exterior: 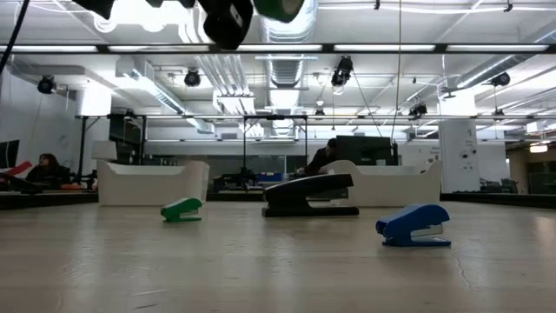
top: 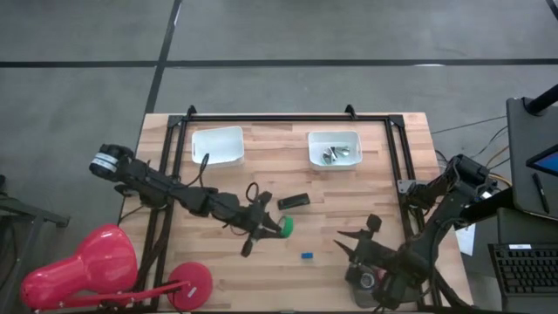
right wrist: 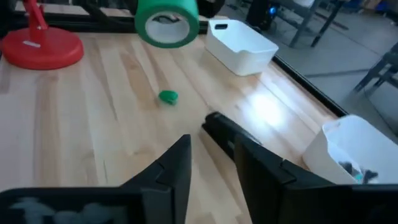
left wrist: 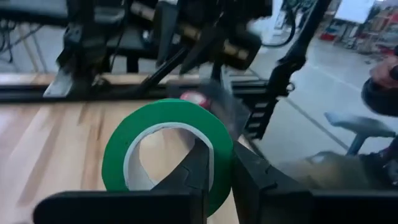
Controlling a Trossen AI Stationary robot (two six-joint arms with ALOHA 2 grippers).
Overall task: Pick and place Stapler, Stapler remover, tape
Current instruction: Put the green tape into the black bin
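High view, left to right. Left gripper (top: 268, 224), centre of frame, fingers pinching the wall of a green tape (top: 284, 226) roll held clear of the table (top: 218, 270) (the left wrist view shows one finger inside the ring, one outside). The stapler (top: 293, 201) lies just right of and above it; a small blue piece (top: 307, 255) sits lower, centre. Two white bins stand along the top edge, the left bin (top: 217, 145) bare, the right bin (top: 335, 148) holding metal parts. Right gripper (top: 357, 240), lower right, fingers spread with nothing between them, pointed toward the stapler.

Likely risks: the roll is gripped by a thin wall only, so a fast swing toward a bin could twist it loose; the two arms work close together at mid-table, so a reach for the stapler could clip the left gripper or knock the stapler aside.
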